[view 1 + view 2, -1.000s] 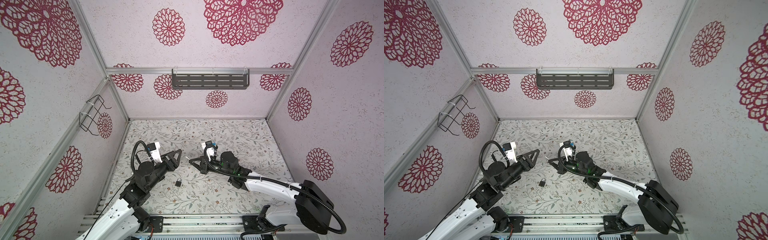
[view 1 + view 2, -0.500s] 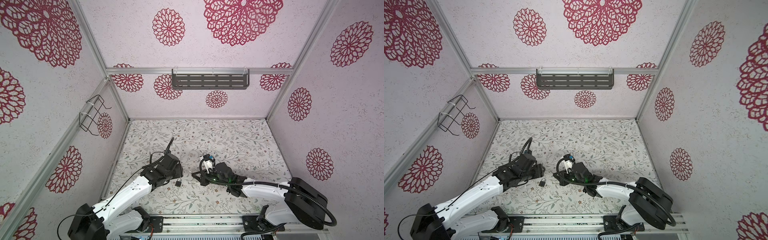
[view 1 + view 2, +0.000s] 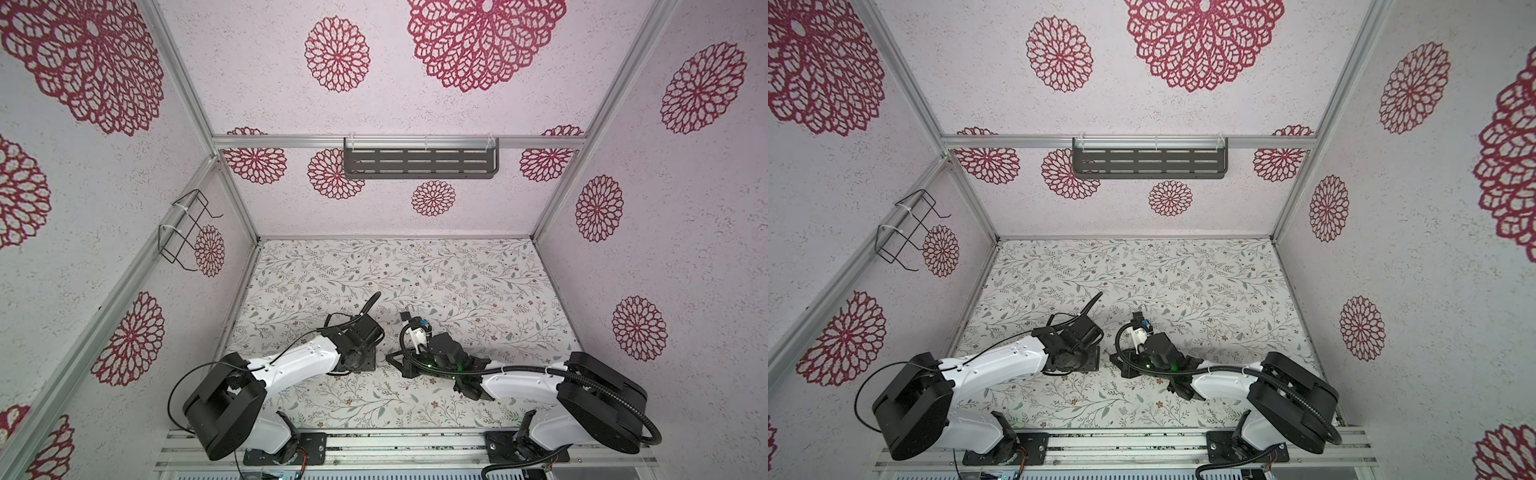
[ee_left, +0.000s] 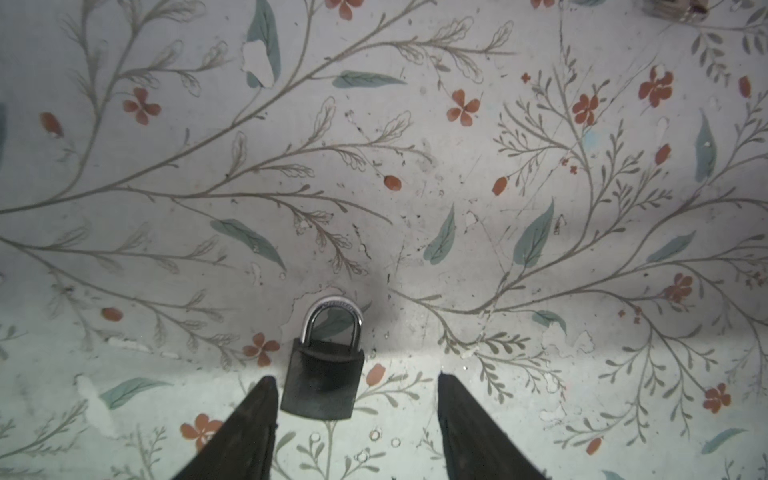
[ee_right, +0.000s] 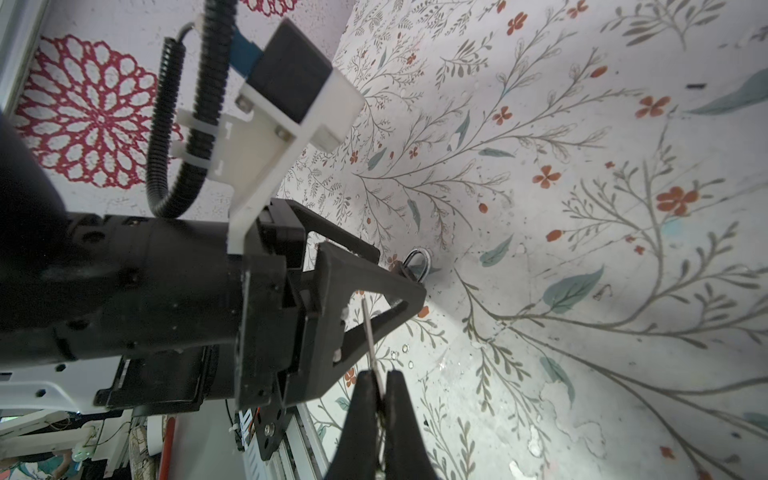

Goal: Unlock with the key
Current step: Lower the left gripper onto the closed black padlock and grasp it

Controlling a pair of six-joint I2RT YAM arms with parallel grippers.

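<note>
Left claw (image 4: 355,376) wide astride padlock (image 4: 322,382) on floral mat (image 4: 457,208); right claw (image 5: 379,376) tight on key (image 5: 368,328).

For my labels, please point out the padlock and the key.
padlock (image 4: 322,382), left wrist view, on its black body.
key (image 5: 369,332), right wrist view, on its thin metal blade.

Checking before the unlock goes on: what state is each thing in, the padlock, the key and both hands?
padlock: shackle closed, lying flat on the table, no key in it.
left hand: open, fingers either side of the padlock.
right hand: shut on the key.
key: pinched by its head, blade sticking out, apart from the padlock.
</note>
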